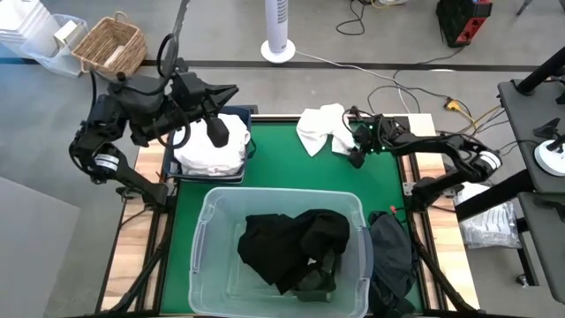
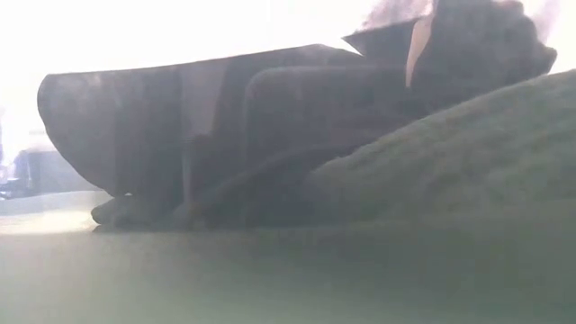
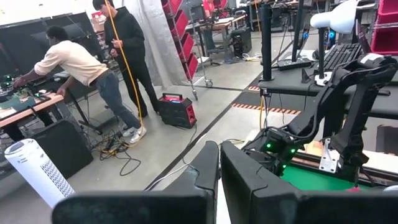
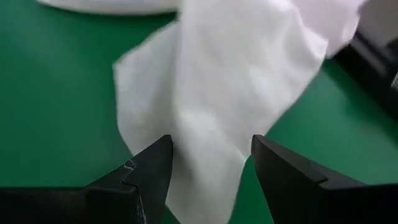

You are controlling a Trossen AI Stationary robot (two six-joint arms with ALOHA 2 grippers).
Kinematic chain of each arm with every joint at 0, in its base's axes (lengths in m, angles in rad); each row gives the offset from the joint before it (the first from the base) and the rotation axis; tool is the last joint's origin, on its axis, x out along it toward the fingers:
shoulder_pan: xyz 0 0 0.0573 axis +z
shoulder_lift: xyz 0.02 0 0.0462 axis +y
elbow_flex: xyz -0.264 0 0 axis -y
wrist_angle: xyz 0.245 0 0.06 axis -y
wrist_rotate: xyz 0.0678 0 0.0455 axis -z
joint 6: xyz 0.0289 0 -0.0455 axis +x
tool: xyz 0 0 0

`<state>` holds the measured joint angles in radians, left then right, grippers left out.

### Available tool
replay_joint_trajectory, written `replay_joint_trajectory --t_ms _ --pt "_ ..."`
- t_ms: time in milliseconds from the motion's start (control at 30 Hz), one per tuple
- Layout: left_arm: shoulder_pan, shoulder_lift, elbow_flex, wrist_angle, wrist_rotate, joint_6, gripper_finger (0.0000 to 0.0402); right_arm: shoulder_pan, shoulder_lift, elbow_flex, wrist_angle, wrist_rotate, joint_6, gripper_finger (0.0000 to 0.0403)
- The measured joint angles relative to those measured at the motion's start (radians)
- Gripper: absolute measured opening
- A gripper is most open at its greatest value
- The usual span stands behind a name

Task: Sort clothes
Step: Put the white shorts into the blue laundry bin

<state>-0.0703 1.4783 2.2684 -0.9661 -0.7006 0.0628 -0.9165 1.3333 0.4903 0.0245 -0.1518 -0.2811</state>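
From above, the right gripper (image 1: 356,160) sits low on the green mat at the edge of a crumpled white garment (image 1: 322,128). The left gripper (image 1: 217,132), fingers pressed together, hangs over folded white clothes (image 1: 210,152) in the navy bin (image 1: 250,141). Black garments (image 1: 296,247) lie in the clear tub (image 1: 201,234). The right wrist view shows soft, limp white cloth (image 4: 230,87) between the parted jaws.

Green-topped table (image 1: 291,172) with sorting bins and clothes

A clear plastic tub (image 1: 205,234), a navy bin (image 1: 250,146) and a loose white garment (image 1: 322,128) rest on it; a dark garment (image 1: 388,252) drapes its right edge.
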Motion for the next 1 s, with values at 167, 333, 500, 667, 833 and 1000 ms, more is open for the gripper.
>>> replay_joint_trajectory --t_ms 167,333,500,667,833,1000 --pt "0.003 0.007 0.0 0.0 0.0 0.006 0.0 0.0 0.079 0.018 0.012 -0.002 0.021 0.0207" --pt "0.005 0.008 0.0 0.0 0.0 0.004 0.0 0.004 0.13 0.054 0.018 -0.006 0.047 0.017" --pt "0.007 0.008 0.0 0.001 0.0 0.003 0.0 0.004 0.149 0.061 0.02 -0.006 0.059 0.0092" --pt "0.009 0.008 0.0 0.002 -0.004 -0.001 0.0 0.004 0.141 0.061 0.0 -0.006 0.094 0.0018" --pt "0.009 0.007 0.0 0.002 -0.042 -0.004 0.0 0.004 0.066 0.055 -0.08 -0.004 0.135 0.0011" --pt "0.01 0.008 0.0 0.002 -0.042 -0.024 0.0 0.004 -0.073 0.056 -0.136 -0.005 0.154 0.001"
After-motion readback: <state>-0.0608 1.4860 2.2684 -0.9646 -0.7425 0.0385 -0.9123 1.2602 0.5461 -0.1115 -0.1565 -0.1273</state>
